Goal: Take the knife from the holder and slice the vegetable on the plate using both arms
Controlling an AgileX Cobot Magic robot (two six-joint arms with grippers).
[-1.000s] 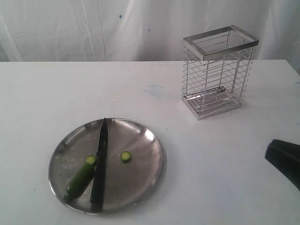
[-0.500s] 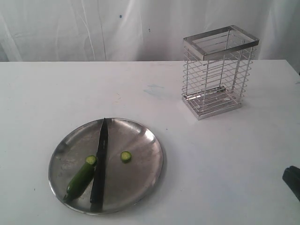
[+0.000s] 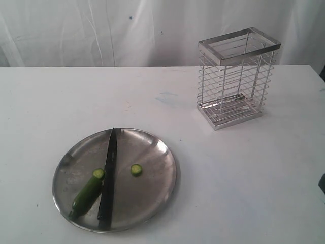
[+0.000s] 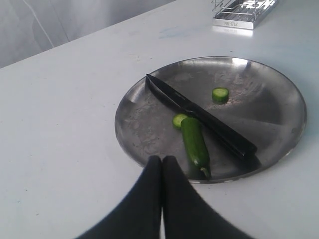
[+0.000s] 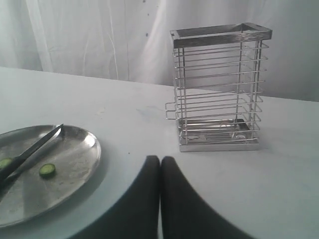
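Observation:
The steel plate (image 3: 157, 175) lies at the front left of the white table. On it rests the black knife (image 3: 108, 178), tip pointing away, beside the green vegetable (image 3: 86, 194). A cut slice (image 3: 136, 170) lies apart to the right and another slice (image 3: 98, 174) at the vegetable's cut end. The wire holder (image 3: 236, 76) stands at the back right with nothing in it. My left gripper (image 4: 162, 160) is shut and holds nothing, back from the plate's (image 4: 284, 129) rim near the vegetable's (image 4: 194, 144) stem end. My right gripper (image 5: 160, 160) is shut and holds nothing, to the right of and in front of the holder (image 5: 219, 84).
A white curtain (image 3: 101, 30) hangs behind the table. The table's back edge runs just behind the holder. A dark sliver of the right arm (image 3: 322, 183) shows at the exterior view's right edge.
The right arm has drawn back to the right, almost out of the exterior view. The knife, vegetable and slices have not moved.

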